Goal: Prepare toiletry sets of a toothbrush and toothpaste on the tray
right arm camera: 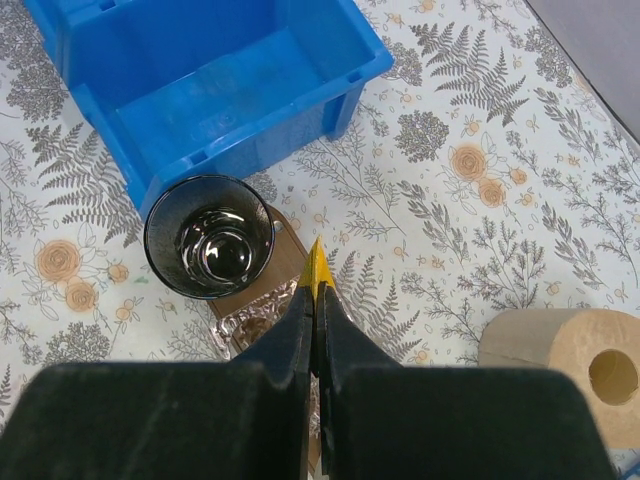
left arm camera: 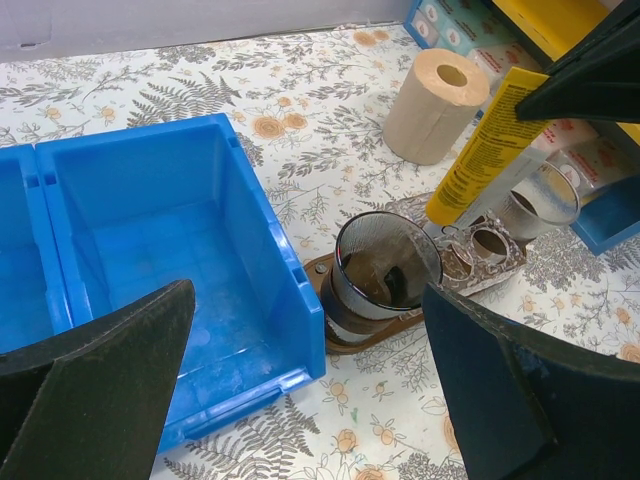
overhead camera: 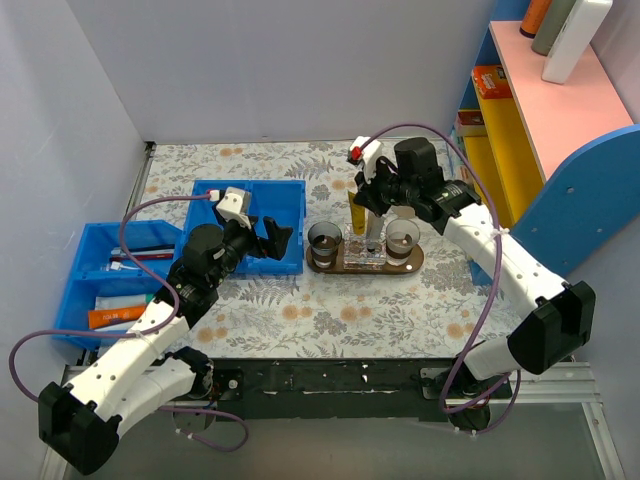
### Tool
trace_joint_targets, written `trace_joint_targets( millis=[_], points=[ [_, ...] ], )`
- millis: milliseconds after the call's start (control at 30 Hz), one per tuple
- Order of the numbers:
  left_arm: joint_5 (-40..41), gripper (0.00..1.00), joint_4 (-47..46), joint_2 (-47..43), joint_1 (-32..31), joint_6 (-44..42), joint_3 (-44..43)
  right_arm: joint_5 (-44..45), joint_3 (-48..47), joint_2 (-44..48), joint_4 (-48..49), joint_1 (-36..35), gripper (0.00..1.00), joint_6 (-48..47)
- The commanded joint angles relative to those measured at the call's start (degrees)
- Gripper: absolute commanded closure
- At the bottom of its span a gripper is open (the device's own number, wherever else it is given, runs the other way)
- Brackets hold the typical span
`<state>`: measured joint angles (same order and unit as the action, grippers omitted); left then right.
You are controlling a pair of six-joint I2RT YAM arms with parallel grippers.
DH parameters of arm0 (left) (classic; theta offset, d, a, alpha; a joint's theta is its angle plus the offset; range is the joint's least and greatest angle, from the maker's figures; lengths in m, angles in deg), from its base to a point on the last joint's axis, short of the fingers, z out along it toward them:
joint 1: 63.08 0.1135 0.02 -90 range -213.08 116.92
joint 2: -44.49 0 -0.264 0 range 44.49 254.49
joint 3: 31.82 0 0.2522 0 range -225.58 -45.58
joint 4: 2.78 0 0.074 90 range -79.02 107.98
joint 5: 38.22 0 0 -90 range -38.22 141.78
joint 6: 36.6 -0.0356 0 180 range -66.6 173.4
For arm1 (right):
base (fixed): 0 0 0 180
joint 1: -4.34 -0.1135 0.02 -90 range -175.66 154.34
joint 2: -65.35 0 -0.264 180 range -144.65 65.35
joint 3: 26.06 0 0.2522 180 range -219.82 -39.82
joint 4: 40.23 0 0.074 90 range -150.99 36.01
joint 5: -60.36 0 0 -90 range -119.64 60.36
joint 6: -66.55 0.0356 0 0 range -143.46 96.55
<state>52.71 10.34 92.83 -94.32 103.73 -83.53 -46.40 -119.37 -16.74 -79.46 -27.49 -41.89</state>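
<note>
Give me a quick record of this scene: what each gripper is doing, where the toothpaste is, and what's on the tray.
right gripper: shut on the toothpaste, gripping its upper end
toothpaste: yellow tube, tilted, lower end by the clear holder; contact unclear
left gripper: open, holding nothing, over the blue bin
tray: two dark cups, one at each end, clear holder between them
paper roll: on the table beyond the tray
</note>
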Motion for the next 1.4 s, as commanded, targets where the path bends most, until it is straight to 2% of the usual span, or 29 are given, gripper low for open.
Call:
trace_joint_targets(
  millis=[0, 1367],
  points=[
    [-0.7, 0.02, -1.0, 0.1, 0.2, -0.9, 0.2, -2.0, 1.7, -0.2, 4.8, 0.4, 0.99, -1.3],
    [-0.8, 0.02, -1.2, 2.9, 0.2, -1.7, -0.3, -10.3, 14.1, -1.3, 19.3, 5.0, 0.99, 1.0]
  ],
)
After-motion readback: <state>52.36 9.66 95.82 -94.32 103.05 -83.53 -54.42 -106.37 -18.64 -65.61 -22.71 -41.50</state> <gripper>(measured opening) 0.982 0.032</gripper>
